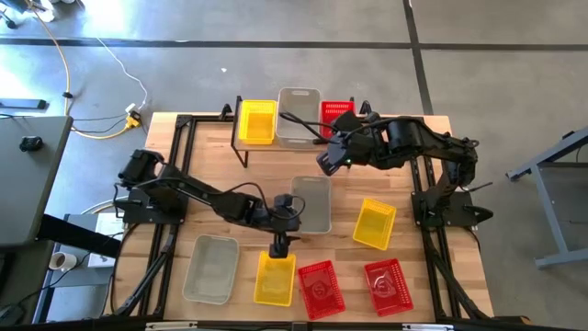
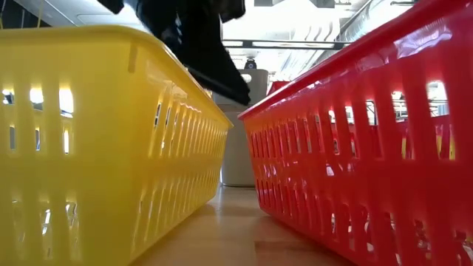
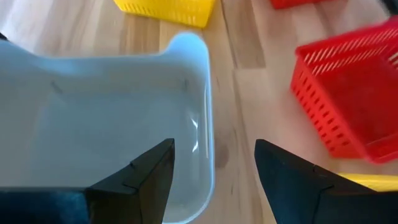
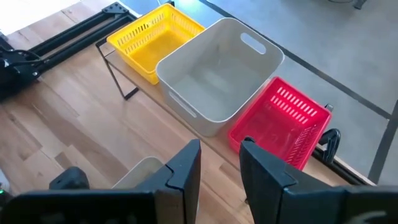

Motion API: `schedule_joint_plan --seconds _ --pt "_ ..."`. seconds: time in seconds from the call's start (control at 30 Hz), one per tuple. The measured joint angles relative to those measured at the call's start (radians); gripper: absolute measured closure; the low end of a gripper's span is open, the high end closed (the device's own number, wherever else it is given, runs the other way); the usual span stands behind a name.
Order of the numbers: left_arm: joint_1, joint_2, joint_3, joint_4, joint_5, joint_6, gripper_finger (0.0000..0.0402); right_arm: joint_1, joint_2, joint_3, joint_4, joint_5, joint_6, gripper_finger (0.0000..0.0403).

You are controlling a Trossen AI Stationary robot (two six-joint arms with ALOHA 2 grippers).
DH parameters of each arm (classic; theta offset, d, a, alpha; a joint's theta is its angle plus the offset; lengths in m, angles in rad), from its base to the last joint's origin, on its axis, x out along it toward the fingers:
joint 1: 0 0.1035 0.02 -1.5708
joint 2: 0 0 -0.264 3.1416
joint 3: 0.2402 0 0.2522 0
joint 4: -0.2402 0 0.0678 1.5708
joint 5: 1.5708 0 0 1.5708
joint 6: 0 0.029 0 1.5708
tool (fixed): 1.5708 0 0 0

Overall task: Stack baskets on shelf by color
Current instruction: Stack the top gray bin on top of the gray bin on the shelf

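My left gripper is open and points down over the near end of a grey-white basket at the table's middle. In the left wrist view its fingers stand on either side of that basket's near wall, one over the inside and one outside, with gaps on both sides. My right gripper hovers in front of the shelf, narrowly open and holding nothing. On the shelf's plank stand a yellow basket, a grey-white basket and a red basket, side by side on their bottoms.
More baskets rest on the tabletop. A yellow one lies right of the middle. Along the near edge lie a grey-white one, a yellow one and two red ones. Black frame rails run along both table sides.
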Motion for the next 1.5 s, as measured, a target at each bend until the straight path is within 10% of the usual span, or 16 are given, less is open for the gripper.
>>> schedule_joint_plan --seconds 0.53,1.0,1.5 --pt "-0.003 0.162 0.001 0.050 0.041 -0.028 0.0196 0.000 0.001 0.000 0.000 -0.012 -0.016 0.0307" --pt "-0.012 0.156 0.000 0.073 0.002 -0.048 0.0387 0.000 0.001 0.000 0.000 -0.013 -0.027 0.0307" --pt "-0.087 -0.047 -0.001 -0.137 -0.015 -0.114 0.0400 -0.008 0.001 0.000 0.000 -0.011 -0.083 0.0307"
